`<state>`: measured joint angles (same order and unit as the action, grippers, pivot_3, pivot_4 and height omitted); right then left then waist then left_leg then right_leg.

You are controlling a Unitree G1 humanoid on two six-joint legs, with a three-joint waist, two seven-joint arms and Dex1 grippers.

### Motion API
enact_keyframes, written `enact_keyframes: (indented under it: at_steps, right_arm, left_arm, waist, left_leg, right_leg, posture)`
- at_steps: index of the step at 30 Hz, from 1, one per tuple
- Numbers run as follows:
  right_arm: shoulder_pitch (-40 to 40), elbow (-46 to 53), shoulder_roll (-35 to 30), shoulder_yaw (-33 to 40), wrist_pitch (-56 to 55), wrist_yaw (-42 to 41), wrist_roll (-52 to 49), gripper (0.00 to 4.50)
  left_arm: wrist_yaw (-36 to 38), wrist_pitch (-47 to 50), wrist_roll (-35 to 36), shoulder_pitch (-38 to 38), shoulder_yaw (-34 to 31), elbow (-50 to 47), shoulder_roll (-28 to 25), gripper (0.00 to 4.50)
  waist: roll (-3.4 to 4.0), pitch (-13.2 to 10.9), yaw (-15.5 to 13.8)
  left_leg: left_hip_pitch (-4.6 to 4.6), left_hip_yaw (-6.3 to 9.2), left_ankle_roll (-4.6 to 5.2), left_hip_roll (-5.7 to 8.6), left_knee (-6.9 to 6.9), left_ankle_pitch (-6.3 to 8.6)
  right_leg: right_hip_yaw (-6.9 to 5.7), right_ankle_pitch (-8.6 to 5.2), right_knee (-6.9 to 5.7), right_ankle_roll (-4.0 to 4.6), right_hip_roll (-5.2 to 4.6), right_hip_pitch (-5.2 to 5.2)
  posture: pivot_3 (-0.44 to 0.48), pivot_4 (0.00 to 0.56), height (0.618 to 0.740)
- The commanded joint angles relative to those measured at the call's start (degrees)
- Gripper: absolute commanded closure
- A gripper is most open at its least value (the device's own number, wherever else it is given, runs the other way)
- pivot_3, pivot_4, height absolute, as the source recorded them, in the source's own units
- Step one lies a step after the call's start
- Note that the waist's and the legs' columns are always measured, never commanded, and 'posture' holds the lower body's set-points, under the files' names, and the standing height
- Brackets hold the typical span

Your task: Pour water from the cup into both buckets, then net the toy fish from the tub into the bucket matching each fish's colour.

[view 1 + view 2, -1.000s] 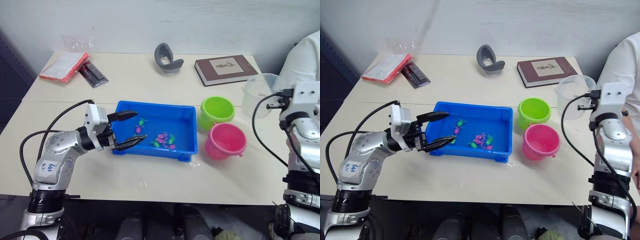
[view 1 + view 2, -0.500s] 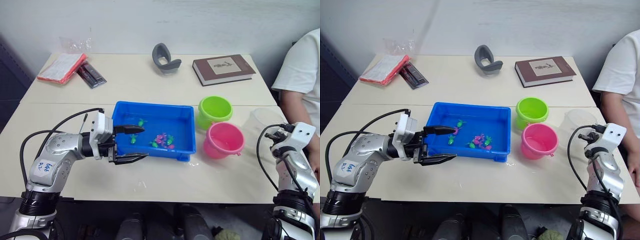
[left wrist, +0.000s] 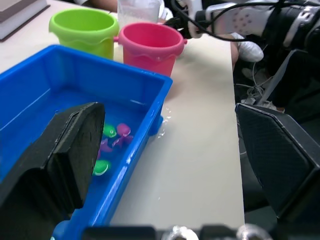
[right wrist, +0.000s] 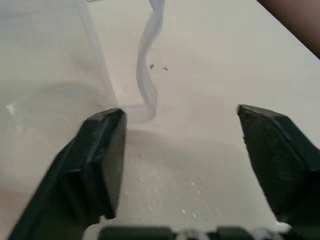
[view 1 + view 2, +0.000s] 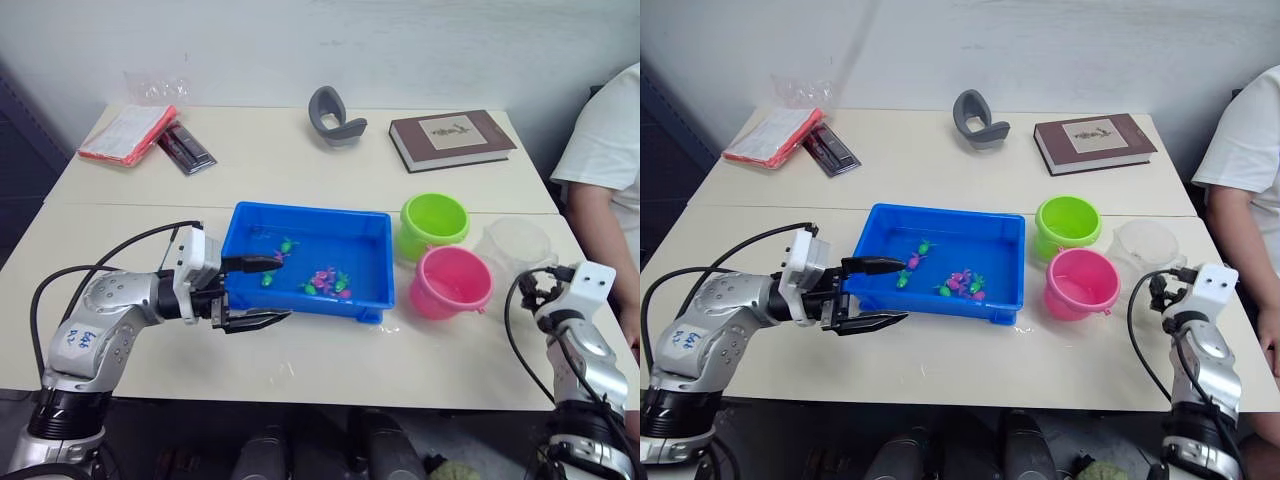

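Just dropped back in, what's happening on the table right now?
The clear cup stands on the table beside the pink bucket and green bucket. The right gripper is open in front of the cup, not holding it. The left gripper is open at the near left corner of the blue tub, where the toy fish sit. Nothing is gripped.

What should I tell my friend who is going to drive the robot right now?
Left gripper: open, empty, at the tub's near left corner.
Right gripper: open, empty, just in front of the cup.
The cup stands on the table to the right of the green bucket and pink bucket.
The toy fish are all in the tub, in water.
Done: cup set down; the pouring looks finished, though I can't confirm water in the buckets.
Left: find the net, scoop each fish into its matching bucket.
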<state>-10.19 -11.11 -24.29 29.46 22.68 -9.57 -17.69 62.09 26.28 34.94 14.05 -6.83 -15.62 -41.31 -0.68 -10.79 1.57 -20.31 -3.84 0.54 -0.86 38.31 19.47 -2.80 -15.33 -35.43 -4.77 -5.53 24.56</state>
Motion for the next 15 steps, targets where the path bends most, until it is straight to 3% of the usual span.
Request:
enact_keyframes:
  at_steps: [1, 6, 11, 15]
  right_arm:
    - [5.8, 10.6, -3.8, 2.4, 5.6, -1.5, -1.8, 0.07]
    - [14.9, 20.7, -9.1, 6.4, 12.9, -9.1, -8.2, 0.07]
    - [19.4, 34.6, -15.1, 8.6, 0.0, -26.1, -12.8, 0.07]
    - [19.2, 39.1, -17.2, 4.9, -7.2, -36.0, -14.7, 0.07]
  left_arm:
    - [-1.2, 0.7, 2.7, -4.3, -5.6, -4.0, -1.5, 0.0]
    - [-3.2, -0.3, 2.1, -13.5, -13.8, -5.7, -2.9, 0.0]
    - [-2.2, -3.2, -1.7, -27.8, -22.5, -1.5, -3.6, 0.0]
    - [-6.2, -10.8, -5.5, -31.9, -28.3, 4.1, -0.6, 0.0]
  waist:
    - [0.02, 0.0, 0.0]
    - [0.02, 0.0, 0.1]
    - [0.13, 0.0, 0.4]
    - [-0.27, 0.1, -0.3]
  left_leg:
    - [0.0, 0.0, 0.01, 0.0, -0.04, 0.0]
    - [0.04, 0.0, 0.32, -0.02, -0.14, 0.2]
    - [0.14, -0.09, 0.34, -0.04, -0.19, 0.3]
    - [0.17, 0.04, 0.32, -0.07, -0.17, 0.3]
  right_leg:
    - [0.01, 0.0, 0.01, 0.0, -0.03, 0.0]
    - [0.01, -0.01, 0.34, 0.01, -0.02, -0.02]
    - [0.06, -0.02, 0.32, 0.05, 0.05, -0.04]
    - [-0.07, -0.04, 0.34, 0.11, 0.1, -0.08]
  posture:
    - [0.0, 0.15, 0.74]
    - [0.0, 0.15, 0.74]
    - [0.0, 0.15, 0.74]
    - [0.0, 0.15, 0.74]
